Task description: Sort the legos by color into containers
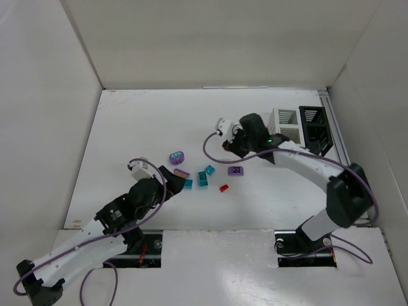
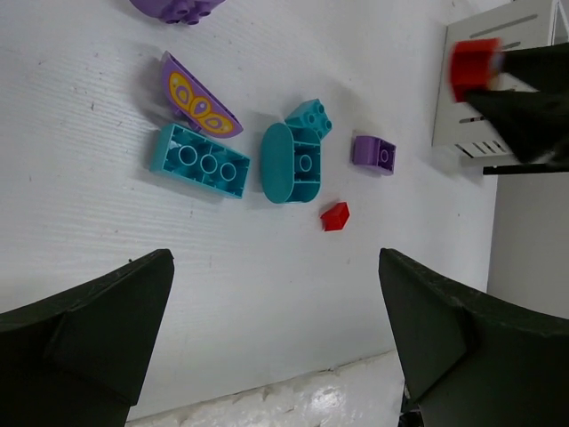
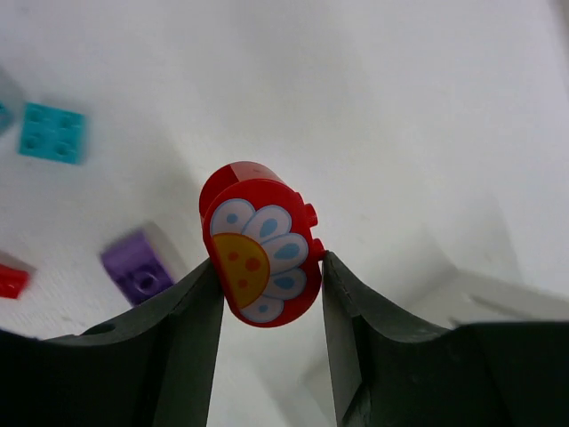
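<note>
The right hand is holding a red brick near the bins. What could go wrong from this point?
The right hand grips the red brick only at one end, so it may twist or slip free. The white bin and black bin stand side by side, so the drop could land in the wrong one. The teal bricks near the open left hand lie close together; it might catch two.

Centre of the right wrist view: red rounded brick point(image 3: 262, 253), a printed flower on its face, white petals with light-blue drops, yellow core with orange dots. Left wrist view, upper left: purple half-disc point(image 2: 200, 100) with yellow-orange ovals; just under it, teal long brick point(image 2: 199, 161). Mid-frame: teal oval piece point(image 2: 289, 163), purple slope brick point(image 2: 373, 153), tiny red piece point(image 2: 335, 216). Top view, upper right: white bin point(image 1: 285, 118), black bin point(image 1: 315, 124).
</note>
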